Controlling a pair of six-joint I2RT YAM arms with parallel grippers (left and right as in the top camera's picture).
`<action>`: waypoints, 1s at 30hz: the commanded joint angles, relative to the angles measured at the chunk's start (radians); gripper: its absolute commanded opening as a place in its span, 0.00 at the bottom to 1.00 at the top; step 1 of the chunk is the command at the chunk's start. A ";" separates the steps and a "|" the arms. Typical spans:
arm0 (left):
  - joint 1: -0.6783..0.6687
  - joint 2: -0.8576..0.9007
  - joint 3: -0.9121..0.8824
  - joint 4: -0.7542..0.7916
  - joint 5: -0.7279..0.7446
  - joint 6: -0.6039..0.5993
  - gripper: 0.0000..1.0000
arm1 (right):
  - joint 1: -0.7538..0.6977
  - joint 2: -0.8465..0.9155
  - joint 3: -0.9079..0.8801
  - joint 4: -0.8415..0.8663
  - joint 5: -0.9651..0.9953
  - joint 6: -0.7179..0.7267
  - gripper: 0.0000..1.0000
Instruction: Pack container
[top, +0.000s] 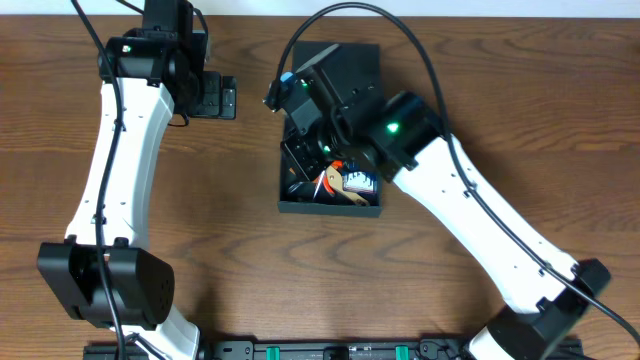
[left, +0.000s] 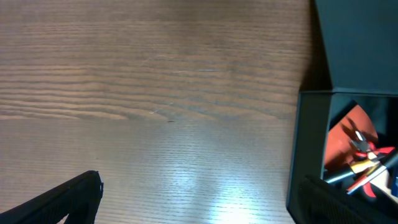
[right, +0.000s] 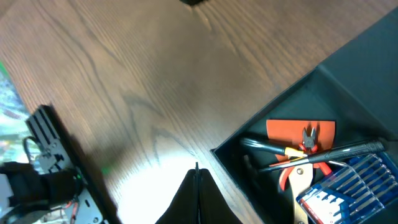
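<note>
The left gripper (top: 225, 97) has its fingers spread wide with nothing between them, over the bare wooden table (left: 155, 93). The container (top: 330, 210) lies to this gripper's right, apart from it.

The container's mouth faces straight up. The lid (top: 350, 60) is thrown back on the side away from the arms' bases. With the flap out, box and lid together run lengthwise from the robot's side of the table to the far side, a little askew.

Inside the container, seen from the right wrist:
- An orange card (right: 283, 129) carrying small pliers.
- A long dark-shafted tool (right: 348, 149) lying across the others.
- Orange-handled pliers (right: 287, 177).
- A blue pack (right: 348, 180) of slim tools. Its white label has print too blurred to read.

No other writing can be made out on the box or the tools.

The right gripper (right: 198, 180) has its fingers pressed together and pinches nothing. Its tip is over the table just outside the box's corner, so the open box lies to its right.
</note>
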 joint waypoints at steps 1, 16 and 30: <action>0.016 -0.003 0.012 0.001 -0.031 -0.002 0.99 | 0.008 0.070 -0.007 0.000 -0.023 -0.033 0.01; 0.075 -0.003 0.012 -0.003 -0.031 -0.002 0.99 | 0.007 0.165 -0.007 0.071 -0.081 -0.094 0.01; 0.077 -0.003 0.012 -0.006 -0.031 -0.003 0.99 | 0.006 0.249 -0.007 0.043 0.018 -0.123 0.01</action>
